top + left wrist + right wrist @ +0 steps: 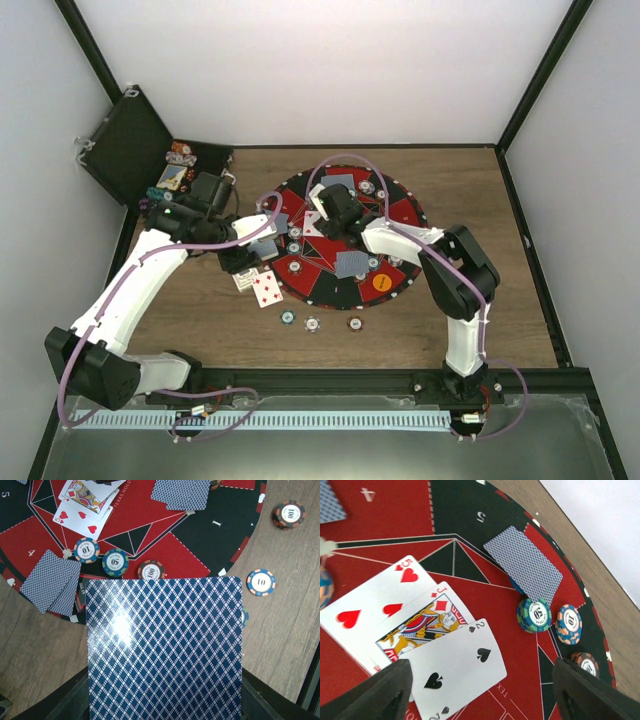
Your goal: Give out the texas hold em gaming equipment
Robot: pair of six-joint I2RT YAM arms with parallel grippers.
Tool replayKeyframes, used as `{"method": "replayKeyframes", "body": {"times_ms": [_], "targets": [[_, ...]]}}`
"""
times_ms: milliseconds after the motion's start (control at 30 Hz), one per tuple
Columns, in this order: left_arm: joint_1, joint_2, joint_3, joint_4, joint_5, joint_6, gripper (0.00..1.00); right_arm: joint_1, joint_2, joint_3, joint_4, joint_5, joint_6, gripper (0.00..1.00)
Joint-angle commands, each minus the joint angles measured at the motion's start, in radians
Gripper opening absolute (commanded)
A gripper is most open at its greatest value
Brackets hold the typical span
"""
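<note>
My left gripper (262, 238) is shut on a deck of blue-backed playing cards (162, 650) that fills the lower left wrist view and hides the fingertips, held over the mat's left edge. My right gripper (480, 695) stands open above the centre of the round red-and-black mat (400, 212), with nothing held. Between its fingers (385, 690) the two of spades (455, 667) lies face up, overlapping a jack of diamonds (425, 622) and a five of hearts (375, 605). Face-down cards (522, 562) and striped chips (534, 615) sit around the mat. An orange button (381, 282) lies at its near right.
An open black case (135, 145) stands at the back left with chips (180, 155) beside it. Face-up cards (265, 288) lie on the wooden table just off the mat's near left edge. Three chips (313, 324) lie in a row in front of the mat.
</note>
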Motion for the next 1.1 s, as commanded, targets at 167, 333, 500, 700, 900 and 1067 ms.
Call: {"method": "replayKeyframes", "body": {"times_ms": [167,333,500,700,900,1067], "targets": [[-0.003,0.006,0.046,-0.017,0.038,-0.001,0.04,0.006,-0.111,0.002,-0.121,-0.118,0.161,0.91],[-0.003,0.008,0.043,-0.006,0.04,-0.005,0.04,-0.013,-0.226,0.04,-0.193,-0.257,0.424,1.0],[-0.003,0.009,0.04,0.003,0.044,-0.004,0.04,-0.084,-0.318,0.038,-0.281,-0.693,0.707,1.0],[-0.006,0.025,0.046,0.016,0.059,-0.003,0.04,-0.073,-0.319,-0.015,-0.273,-1.001,0.861,1.0],[-0.015,0.031,0.044,0.033,0.069,-0.006,0.04,-0.034,-0.323,-0.085,-0.123,-1.177,1.03,1.0],[-0.018,0.031,0.04,0.034,0.069,-0.006,0.04,-0.017,-0.315,-0.111,-0.013,-1.246,1.109,0.99]]}}
